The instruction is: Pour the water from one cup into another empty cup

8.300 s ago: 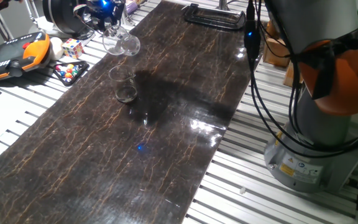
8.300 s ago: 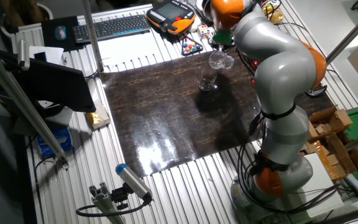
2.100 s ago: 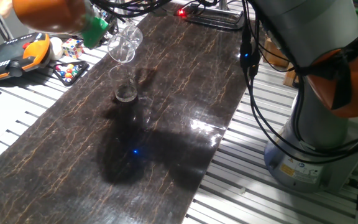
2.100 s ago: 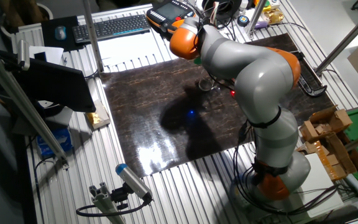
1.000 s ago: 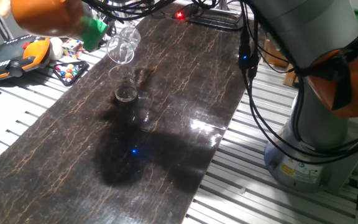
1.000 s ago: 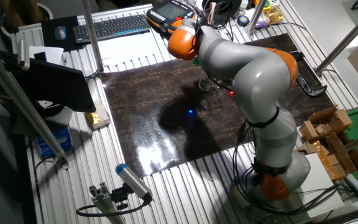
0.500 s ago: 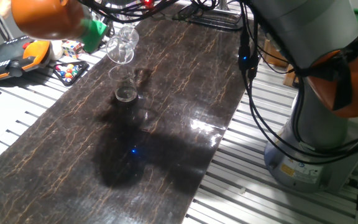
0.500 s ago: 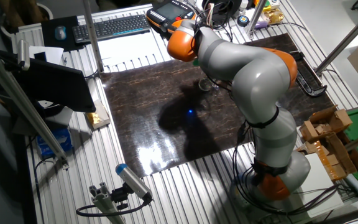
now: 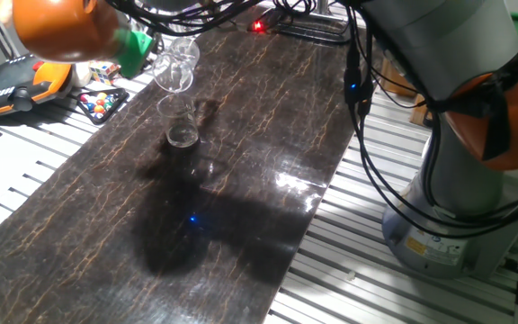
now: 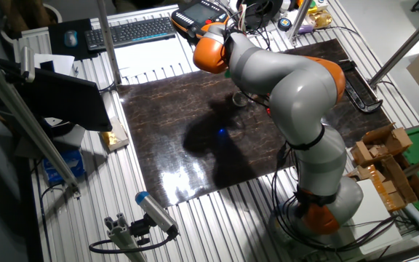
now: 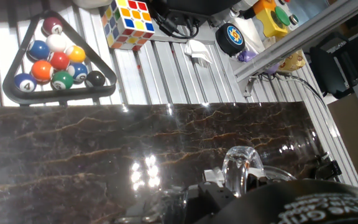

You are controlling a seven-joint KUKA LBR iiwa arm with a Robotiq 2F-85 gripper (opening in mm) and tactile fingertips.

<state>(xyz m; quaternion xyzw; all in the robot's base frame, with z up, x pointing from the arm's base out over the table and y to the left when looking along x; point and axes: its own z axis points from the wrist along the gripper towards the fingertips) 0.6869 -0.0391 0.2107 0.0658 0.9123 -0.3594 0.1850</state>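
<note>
Clear plastic tumbler (image 9: 174, 65), pinched in our gripper (image 9: 156, 56) and tipped over the shorter cup (image 9: 180, 123) standing on the dark mat (image 9: 241, 180), could spill water beside it if we drift sideways.

The arm (image 10: 297, 80) is made of smooth, rounded silver-grey segments with orange bands at the joints. A green ring (image 9: 133, 49) sits just past the orange wrist joint (image 9: 57, 25). Black cables (image 9: 367, 117) hang along it at 3 o'clock. The grey round base (image 9: 439, 238) carries small stickers. The gripper (image 11: 241, 180) body is black.
</note>
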